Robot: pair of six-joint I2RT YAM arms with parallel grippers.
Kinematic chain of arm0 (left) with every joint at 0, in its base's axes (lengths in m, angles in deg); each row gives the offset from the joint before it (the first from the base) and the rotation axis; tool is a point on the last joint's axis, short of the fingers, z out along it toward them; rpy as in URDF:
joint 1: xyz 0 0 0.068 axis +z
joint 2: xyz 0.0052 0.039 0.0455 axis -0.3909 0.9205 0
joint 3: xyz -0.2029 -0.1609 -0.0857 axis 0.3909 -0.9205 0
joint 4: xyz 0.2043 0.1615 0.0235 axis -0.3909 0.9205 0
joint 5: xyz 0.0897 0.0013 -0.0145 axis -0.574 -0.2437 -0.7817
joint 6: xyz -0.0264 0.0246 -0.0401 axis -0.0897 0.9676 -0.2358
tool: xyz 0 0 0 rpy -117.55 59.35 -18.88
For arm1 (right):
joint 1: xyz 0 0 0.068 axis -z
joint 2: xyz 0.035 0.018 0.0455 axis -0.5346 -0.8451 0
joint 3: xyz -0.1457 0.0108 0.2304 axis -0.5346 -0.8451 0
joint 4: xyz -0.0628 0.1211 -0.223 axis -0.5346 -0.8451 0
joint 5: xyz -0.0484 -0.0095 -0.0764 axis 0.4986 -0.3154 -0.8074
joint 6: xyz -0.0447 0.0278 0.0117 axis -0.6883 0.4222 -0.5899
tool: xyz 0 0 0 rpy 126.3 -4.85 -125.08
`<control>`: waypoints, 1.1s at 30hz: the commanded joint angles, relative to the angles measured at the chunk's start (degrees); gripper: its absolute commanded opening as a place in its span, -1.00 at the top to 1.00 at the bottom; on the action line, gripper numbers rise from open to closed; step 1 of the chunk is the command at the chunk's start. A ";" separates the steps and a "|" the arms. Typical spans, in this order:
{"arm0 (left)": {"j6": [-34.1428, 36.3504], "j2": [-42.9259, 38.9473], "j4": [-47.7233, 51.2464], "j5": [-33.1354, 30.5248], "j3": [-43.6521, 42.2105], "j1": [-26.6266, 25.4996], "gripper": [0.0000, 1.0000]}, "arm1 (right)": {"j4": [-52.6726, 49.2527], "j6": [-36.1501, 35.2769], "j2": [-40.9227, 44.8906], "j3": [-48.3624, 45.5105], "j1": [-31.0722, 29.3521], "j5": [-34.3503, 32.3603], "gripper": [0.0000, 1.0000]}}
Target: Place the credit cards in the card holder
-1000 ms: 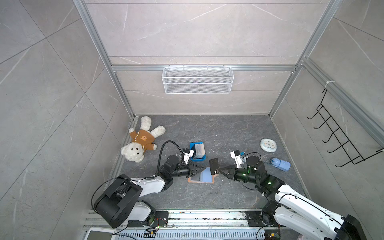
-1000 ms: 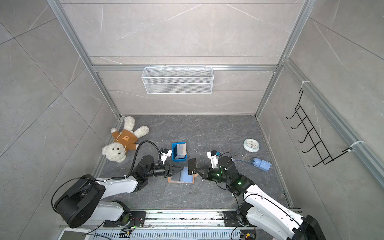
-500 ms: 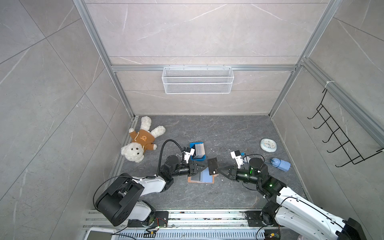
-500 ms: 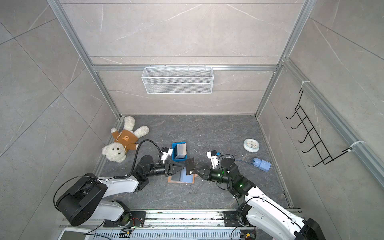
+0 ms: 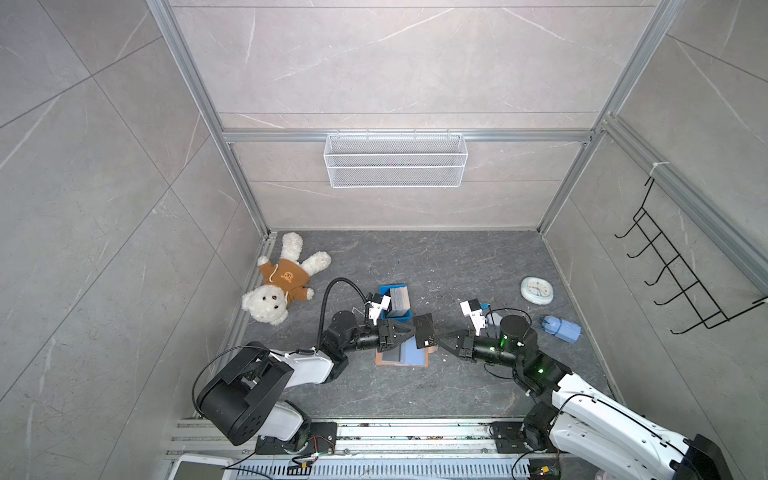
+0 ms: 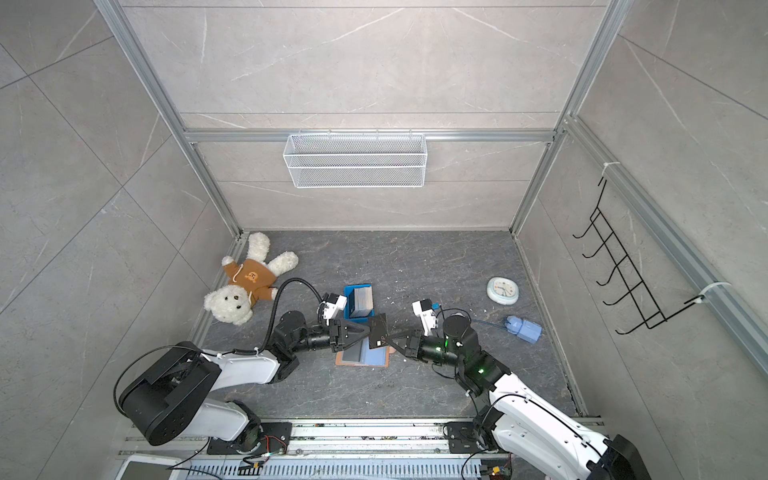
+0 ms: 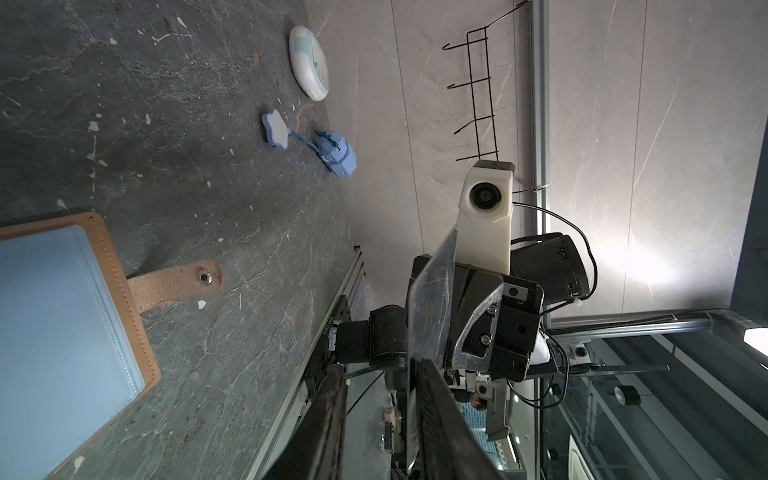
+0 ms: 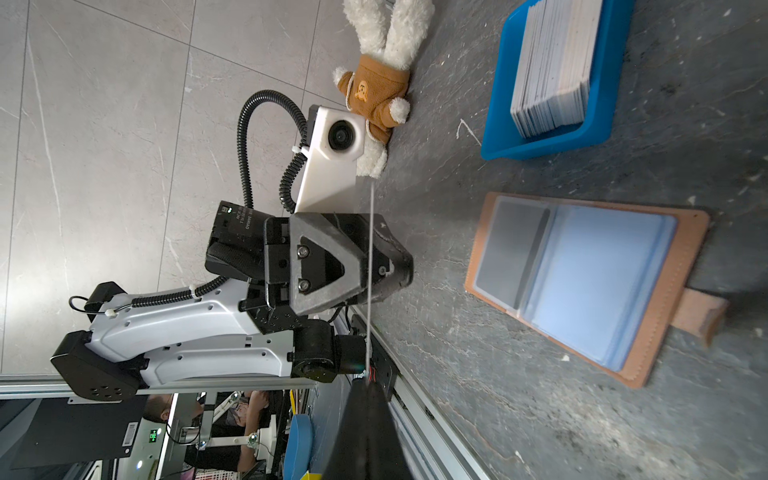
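A black credit card with pale "VIP" lettering [image 5: 424, 330] [image 6: 379, 330] hangs on edge just above the open tan card holder [image 5: 415, 353] [image 6: 376, 356]. My right gripper [image 5: 437, 338] [image 8: 365, 384] is shut on one side of the card. My left gripper [image 5: 412, 329] [image 7: 381, 368] is open around the opposite side. In the left wrist view the card [image 7: 430, 307] lies against one finger, with a gap to the other. The card holder [image 8: 582, 270] [image 7: 62, 311] lies flat, its bluish sleeves up. More credit cards [image 5: 400, 300] [image 8: 552, 70] stand stacked in a blue tray [image 8: 540, 145].
A teddy bear [image 5: 282, 286] lies at the left wall. A round clock [image 5: 537, 290] and a blue toy [image 5: 561, 328] sit on the right of the floor. A wire basket [image 5: 395, 160] hangs on the back wall, a hook rack [image 5: 673, 282] on the right wall.
The right gripper has brought the black card a little to the left, and the card's edge now sits between the left gripper's fingers. The card holder has not moved.
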 commanded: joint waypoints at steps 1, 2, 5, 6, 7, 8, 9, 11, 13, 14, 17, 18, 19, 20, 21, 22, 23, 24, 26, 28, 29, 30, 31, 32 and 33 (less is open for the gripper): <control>-1.61 0.25 -6.33 1.61 0.01 -0.36 0.41 | 3.69 2.07 -0.73 -1.24 0.15 0.12 1.00; -1.89 0.42 -6.97 1.62 -0.05 -0.43 0.43 | 4.28 2.21 -1.06 -1.46 0.17 0.13 1.00; -3.09 1.51 -9.20 1.74 -0.06 -0.93 0.48 | 6.48 2.68 -2.53 -2.25 0.14 -0.04 1.00; -3.19 1.86 -9.54 1.75 0.02 -1.20 0.51 | 7.85 3.18 -3.16 -2.59 0.14 -0.04 1.00; -3.26 2.07 -9.67 1.62 -0.01 -1.49 0.54 | 9.10 3.64 -3.60 -2.88 0.13 0.03 1.00; -3.35 2.18 -10.06 1.56 -0.10 -1.83 0.57 | 10.46 4.09 -4.26 -3.16 0.16 0.05 1.00; -3.29 2.18 -10.20 1.56 -0.15 -2.07 0.60 | 11.65 4.59 -4.79 -3.41 0.13 -0.04 1.00; -3.22 1.94 -10.21 1.33 -0.22 -2.26 0.65 | 13.45 5.30 -5.63 -4.00 0.09 -0.20 1.00; -3.21 1.53 -10.28 1.03 -0.56 -2.33 0.71 | 14.53 5.91 -6.10 -4.56 0.17 -0.72 1.00; -3.21 1.33 -10.30 0.85 -0.85 -2.34 0.74 | 14.89 6.19 -6.19 -4.87 0.11 -0.95 1.00; -3.13 0.88 -10.29 0.34 -1.49 -2.32 0.75 | 16.44 7.21 -5.98 -6.09 0.10 -2.07 1.00; -3.13 0.78 -10.30 0.00 -1.68 -2.32 0.75 | 16.99 7.69 -5.85 -6.55 0.06 -2.44 1.00; -3.13 0.78 -10.33 -0.19 -1.90 -2.35 0.74 | 17.48 8.08 -5.68 -6.97 0.11 -2.70 1.00; -3.23 0.78 -10.43 -0.52 -2.09 -2.35 0.74 | 18.01 8.35 -5.58 -7.35 0.11 -2.92 1.00; -3.26 0.85 -10.60 -0.62 -2.06 -2.32 0.73 | 18.17 8.47 -5.45 -7.62 0.06 -3.09 1.00; -3.36 0.95 -10.73 -0.62 -2.08 -2.35 0.73 | 18.29 8.64 -5.41 -7.79 0.12 -3.27 1.00; -3.47 1.08 -11.11 -0.73 -1.98 -2.32 0.73 | 18.63 8.86 -5.49 -7.97 0.08 -3.21 1.00; -3.56 1.32 -11.42 -0.75 -1.88 -2.32 0.74 | 18.87 8.85 -5.66 -8.02 0.10 -3.07 1.00; -3.66 1.48 -11.45 -0.74 -1.65 -2.38 0.78 | 19.22 8.99 -5.98 -8.02 0.11 -3.03 1.00; -3.76 1.50 -11.49 -1.19 -1.75 -2.32 0.88 | 19.53 9.04 -6.18 -8.11 0.10 -3.05 1.00; -3.67 1.48 -11.50 -1.47 -1.86 -2.32 0.92 | 19.53 9.08 -6.19 -8.19 0.04 -3.11 1.00; -3.59 1.48 -11.37 -1.75 -2.03 -2.33 0.96 | 19.73 9.23 -6.28 -8.27 0.05 -3.27 1.00; -3.48 1.44 -11.12 -2.08 -2.10 -2.32 1.00 | 19.95 9.38 -6.19 -8.42 0.09 -3.44 0.92; -3.18 1.31 -10.52 -2.55 -2.15 -2.34 1.00 | 20.19 9.41 -6.12 -8.63 0.11 -3.61 0.80; -2.91 1.22 -9.23 -2.72 -2.05 -2.29 1.00 | 20.20 9.44 -5.98 -8.72 -0.03 -3.95 0.70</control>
